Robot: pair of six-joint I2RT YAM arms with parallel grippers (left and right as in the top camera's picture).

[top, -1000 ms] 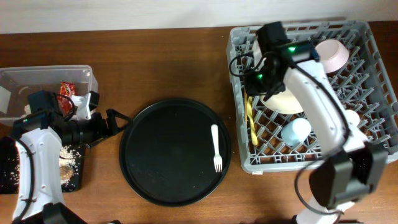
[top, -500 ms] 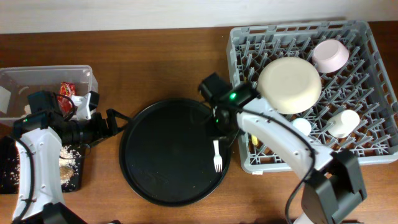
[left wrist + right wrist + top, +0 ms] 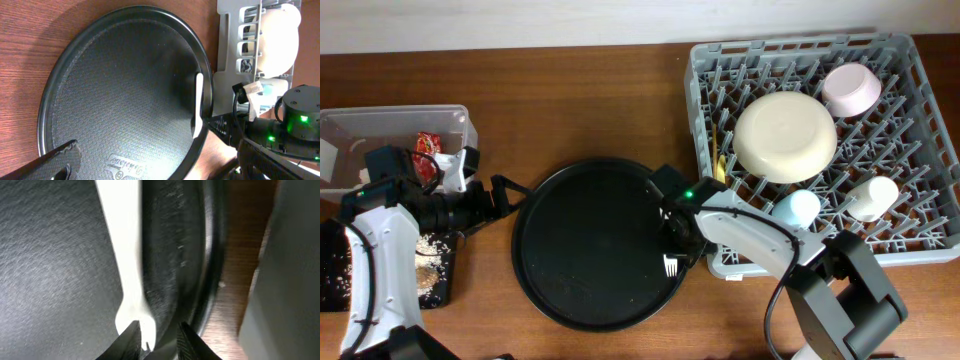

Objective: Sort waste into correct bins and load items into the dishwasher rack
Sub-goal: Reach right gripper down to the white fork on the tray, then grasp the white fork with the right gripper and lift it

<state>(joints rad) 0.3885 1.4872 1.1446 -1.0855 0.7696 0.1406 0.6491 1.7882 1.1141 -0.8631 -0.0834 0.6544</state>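
The white plastic fork (image 3: 670, 264) lies on the right side of the large round black tray (image 3: 590, 250). My right gripper (image 3: 673, 242) hangs low over it. In the right wrist view the gripper (image 3: 159, 332) stands narrowly open with its left finger over the head of the fork (image 3: 125, 255), whose tines touch the left finger (image 3: 131, 341) only. My left gripper (image 3: 507, 191) is open and empty at the tray's left rim. The dishwasher rack (image 3: 920, 240) holds the cream plate (image 3: 785, 135), pink bowl (image 3: 851, 88), light blue cup (image 3: 796, 208), small cream cup (image 3: 872, 196) and yellow utensil (image 3: 720, 160).
A clear tub (image 3: 390, 125) at the far left holds a red wrapper (image 3: 426, 145). Below it a shallow black tray (image 3: 438, 290) carries rice grains (image 3: 430, 255). In the left wrist view the fork (image 3: 198, 102) lies by the round tray's rim (image 3: 207, 85), next to the rack.
My right arm left the rack, swung over the round tray and came down over the fork while its jaws narrowed. The left arm has not moved.
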